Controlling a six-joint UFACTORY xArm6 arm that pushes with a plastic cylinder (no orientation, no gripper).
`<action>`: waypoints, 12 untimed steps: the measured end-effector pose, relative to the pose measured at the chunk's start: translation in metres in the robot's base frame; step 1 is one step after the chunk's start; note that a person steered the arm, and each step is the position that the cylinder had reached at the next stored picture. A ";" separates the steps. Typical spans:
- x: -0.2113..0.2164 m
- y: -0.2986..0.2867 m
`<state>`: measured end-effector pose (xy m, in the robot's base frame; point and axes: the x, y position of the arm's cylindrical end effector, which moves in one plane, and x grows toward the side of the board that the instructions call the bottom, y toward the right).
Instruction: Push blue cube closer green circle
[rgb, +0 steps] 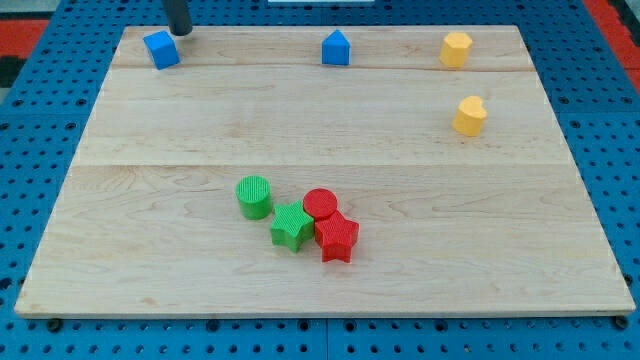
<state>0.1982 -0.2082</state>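
On the wooden board (330, 130), taking the green circle (254, 196) as the landmark, the blue cube (160, 49) sits far toward the view's top and to the view's left of it, near the board's top-left corner. My tip (179, 33) stands just to the view's right of and slightly above that cube, close against its upper right corner; whether the two actually touch cannot be told. The tip is a plain dark rod end with no jaws, so it neither spreads nor pinches and holds nothing. The green circle itself lies in the board's lower middle, well apart from the cube. Just to the circle's lower right is a green star (290, 227), touching or nearly touching it. Right of the circle comes a red circle (321, 204), with a red star (337, 238) just below it, the four forming one tight cluster. Far above the circle and to its right stands a blue house-shaped block (336, 48). Further right, at the top edge, is a yellow block (455, 49), and below that a yellow heart-like block (469, 116). No container is on the board.
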 end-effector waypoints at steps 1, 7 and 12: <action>0.000 -0.009; 0.097 0.023; 0.212 0.104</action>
